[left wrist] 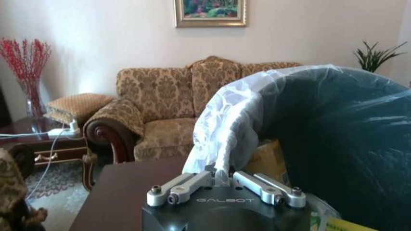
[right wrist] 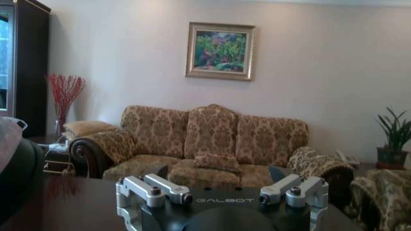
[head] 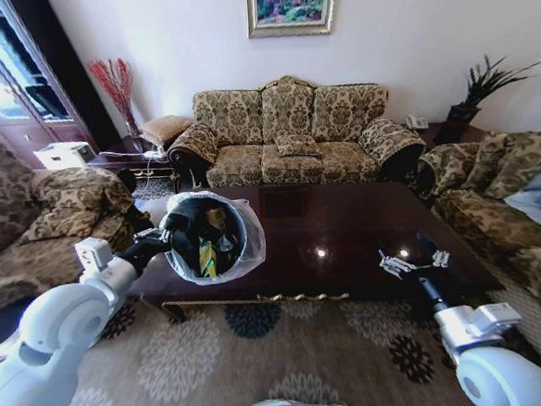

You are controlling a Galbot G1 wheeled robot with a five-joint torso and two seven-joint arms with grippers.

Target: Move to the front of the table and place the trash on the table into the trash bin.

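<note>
The left gripper [head: 164, 235] pinches the lined rim of the bin [head: 183, 256], holding it tilted over the table's [head: 346, 225] near-left corner, its mouth turned toward the robot. In the left wrist view the fingers [left wrist: 183, 186] close on the bunched liner [left wrist: 222, 130], so the grip looks to be on bag and rim together. Trash [head: 206, 257] lies inside: a yellow-green wrapper and other pieces too dark to sort out. None shows on the tabletop, so the clearing appears done.

The main risk, judging from the tilt, is spillage: tipped any further toward the opening, the bin could shed its load onto the carpet [head: 263, 361]. A second risk is the thin liner sliding under the fingers, which could let the bin sag or drop against the table edge.

The right gripper [head: 414, 264] hovers low over the table's near-right part, fingers spread and empty, apart from the bin.

Open room lies on the carpet between robot and table, and across the bare middle of the tabletop. An armchair [head: 39, 219] crowds the left arm; another seat [head: 508, 214] hems the right. The sofa [head: 289, 132] closes the far side.
</note>
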